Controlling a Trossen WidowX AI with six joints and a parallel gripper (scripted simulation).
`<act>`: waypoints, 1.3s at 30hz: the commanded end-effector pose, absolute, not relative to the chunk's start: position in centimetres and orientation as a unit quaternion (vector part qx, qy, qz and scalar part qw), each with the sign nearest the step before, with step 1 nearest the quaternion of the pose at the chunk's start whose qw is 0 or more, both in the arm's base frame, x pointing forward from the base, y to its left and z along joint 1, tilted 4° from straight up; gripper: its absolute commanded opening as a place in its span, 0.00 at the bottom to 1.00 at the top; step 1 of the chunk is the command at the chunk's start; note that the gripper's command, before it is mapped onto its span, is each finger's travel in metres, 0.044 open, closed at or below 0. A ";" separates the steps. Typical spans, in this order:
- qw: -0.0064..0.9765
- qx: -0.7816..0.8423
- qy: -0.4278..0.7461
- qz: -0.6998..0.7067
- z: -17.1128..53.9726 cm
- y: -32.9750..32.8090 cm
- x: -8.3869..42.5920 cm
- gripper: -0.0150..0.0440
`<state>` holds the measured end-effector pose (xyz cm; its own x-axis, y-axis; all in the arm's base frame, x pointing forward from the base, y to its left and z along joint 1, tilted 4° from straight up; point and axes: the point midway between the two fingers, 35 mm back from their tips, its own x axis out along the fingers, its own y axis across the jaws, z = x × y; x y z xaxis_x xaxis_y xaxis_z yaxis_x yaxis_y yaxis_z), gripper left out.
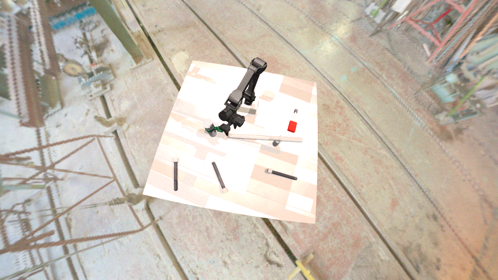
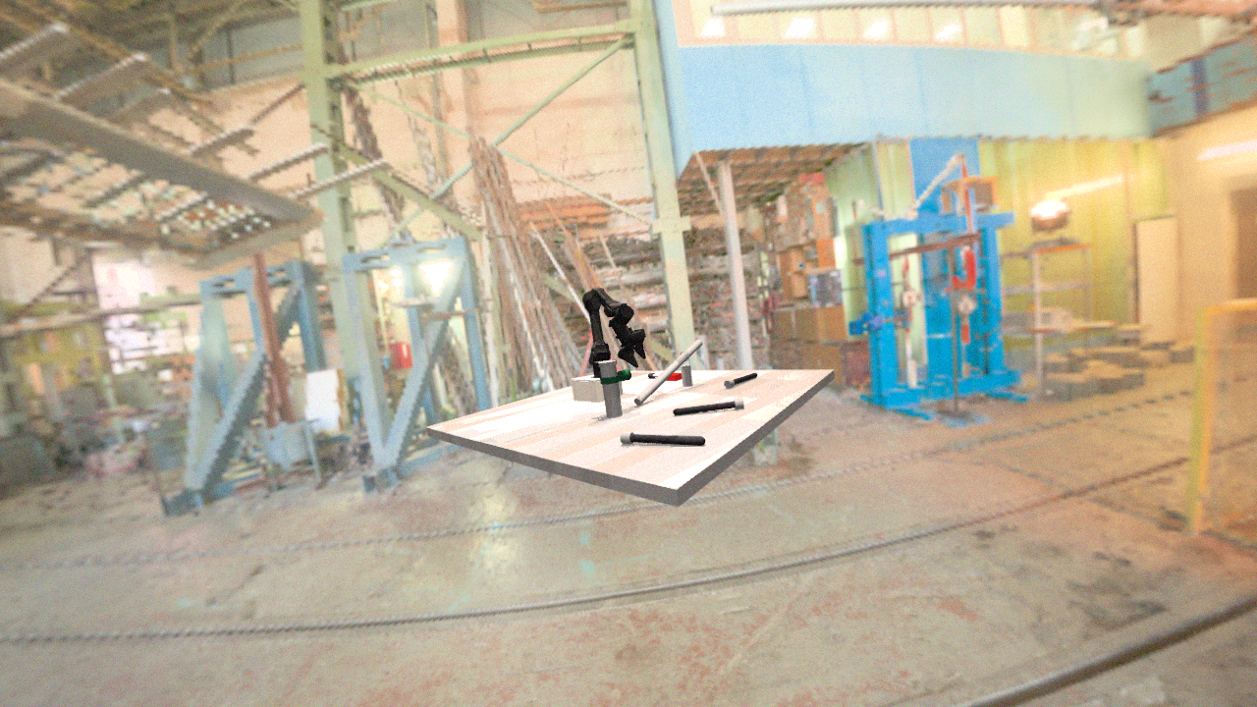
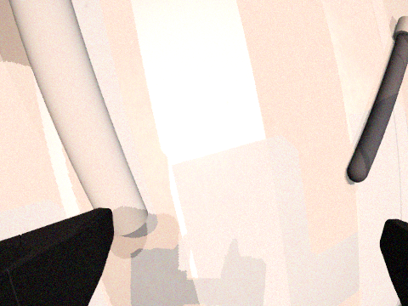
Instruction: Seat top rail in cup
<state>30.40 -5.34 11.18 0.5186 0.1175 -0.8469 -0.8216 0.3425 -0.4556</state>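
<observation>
The pale rail (image 1: pixel 254 137) (image 2: pixel 668 373) (image 3: pixel 81 106) slopes, with its cut end low near the table and outside the green cup (image 1: pixel 218 128) (image 2: pixel 622 375). Its far part passes at the top of the small post (image 1: pixel 275 143) (image 2: pixel 686 378); the loop is too small to make out. The cup sticks out from the green band (image 2: pixel 607 378) high on the big grey post (image 2: pixel 613 403), facing the rail side. My gripper (image 1: pixel 231 131) (image 2: pixel 635 361) (image 3: pixel 254 231) is open and empty above the cut end, beside the cup. In the wrist view the left finger overlaps the rail's end; whether they touch cannot be told.
Three dark rods with pale ends lie on the table: one (image 1: pixel 176 174) (image 2: pixel 668 439), another (image 1: pixel 219 175) (image 2: pixel 707 407) (image 3: pixel 378 106) and a third (image 1: pixel 283 174) (image 2: pixel 740 380). A red block (image 1: pixel 291 126) with a handle lies behind the rail. A pale box (image 2: pixel 586 389) stands behind the big post.
</observation>
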 end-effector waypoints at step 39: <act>0.713 0.343 0.577 -0.203 13.5 4.4 28.8 1.00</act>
